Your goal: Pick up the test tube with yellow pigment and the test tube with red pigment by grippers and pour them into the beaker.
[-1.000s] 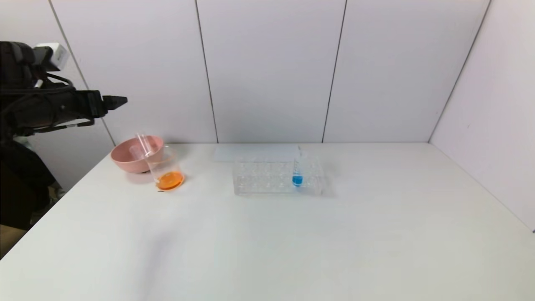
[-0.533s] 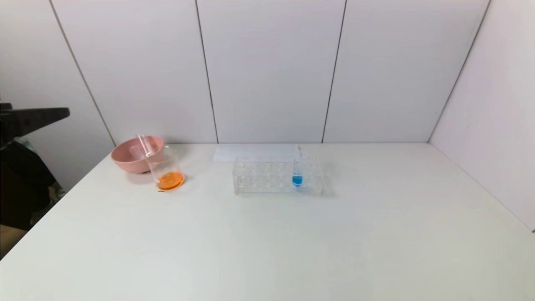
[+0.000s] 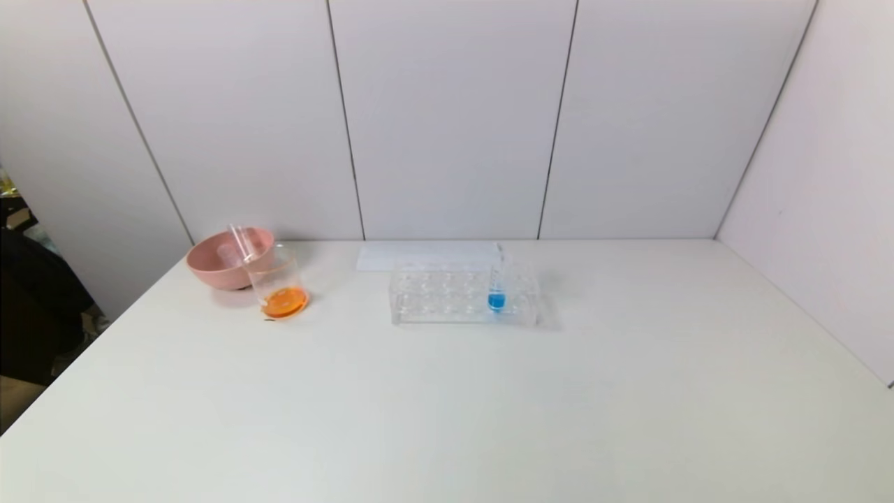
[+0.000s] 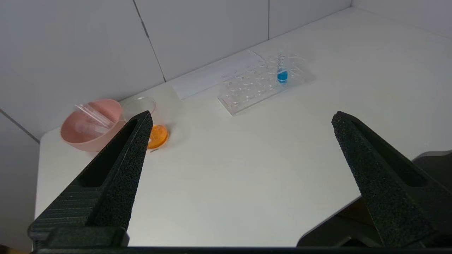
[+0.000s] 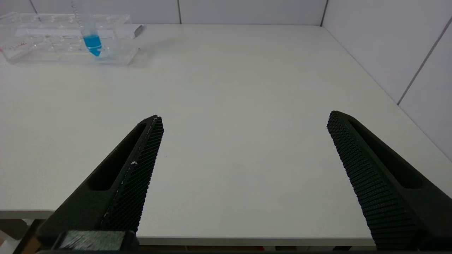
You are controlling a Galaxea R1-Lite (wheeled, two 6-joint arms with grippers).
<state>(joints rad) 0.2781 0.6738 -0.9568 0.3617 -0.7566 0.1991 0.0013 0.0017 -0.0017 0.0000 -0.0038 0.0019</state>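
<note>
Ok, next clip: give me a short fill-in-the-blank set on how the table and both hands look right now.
1. The liquid at the bottom of the beaker is ____ in colour.
2. The one tube still standing in the clear rack holds ____ liquid.
3. The empty tubes lie in the ____ bowl.
4. The left hand and the right hand both have their fingers ____.

Missing words: orange; blue; pink; open

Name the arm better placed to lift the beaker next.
Left. The beaker sits far left, in view of the open left gripper; the open right gripper faces bare table instead.
</note>
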